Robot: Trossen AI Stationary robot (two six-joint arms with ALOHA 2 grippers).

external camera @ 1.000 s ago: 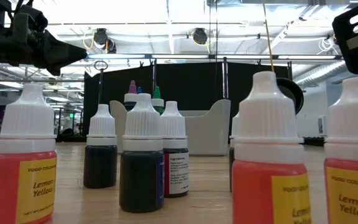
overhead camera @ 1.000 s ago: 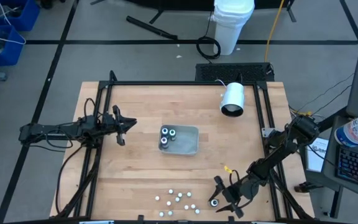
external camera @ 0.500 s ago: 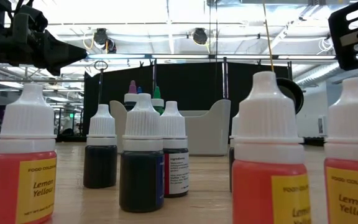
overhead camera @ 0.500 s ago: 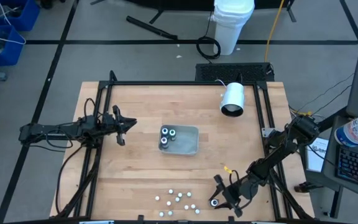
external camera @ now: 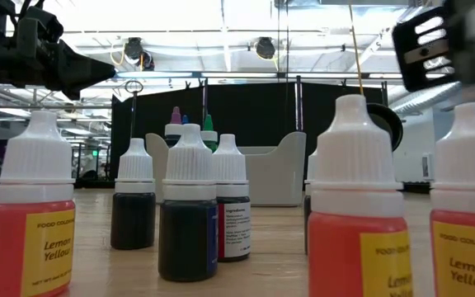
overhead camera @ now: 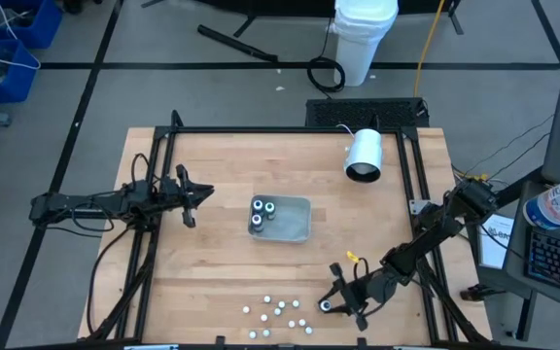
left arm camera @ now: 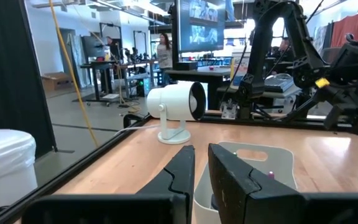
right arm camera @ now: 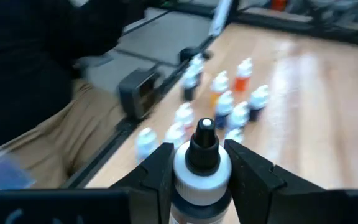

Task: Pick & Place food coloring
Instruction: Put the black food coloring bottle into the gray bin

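Observation:
The food coloring stands in two groups. Several white-capped bottles (overhead camera: 276, 313) stand on the wood near the near edge, and they fill the low view (external camera: 190, 206). Three dark bottles (overhead camera: 261, 214) stand in the grey tray (overhead camera: 297, 222). My right gripper (overhead camera: 331, 303) is just right of the near group, shut on one bottle (right arm camera: 202, 167). In the low view it hangs above the caps (external camera: 435, 49). My left gripper (overhead camera: 200, 194) waits left of the tray, fingers a narrow gap apart (left arm camera: 201, 168), touching nothing. My right gripper pinches the bottle by its white cap (right arm camera: 201, 174), one finger (right arm camera: 157, 169) on each side of it. The dark tip (right arm camera: 204, 132) stands out past the fingers. The fingers come slanting from the table's right, pointing left. The bottle's body is hidden below the picture edge.
A white cylinder lamp (overhead camera: 365, 156) lies near the far right corner. The black frame rails (overhead camera: 411, 175) run along the table's sides. A white bucket (overhead camera: 365, 34) stands on the floor beyond the far edge. Bare wood (overhead camera: 212, 272) lies between the tray and the near bottles.
My right gripper has moved toward the table's left and a little toward the far edge, carrying the bottle with it. It now stands closer to the near group of bottles. In the low view it has drifted leftward above the caps.

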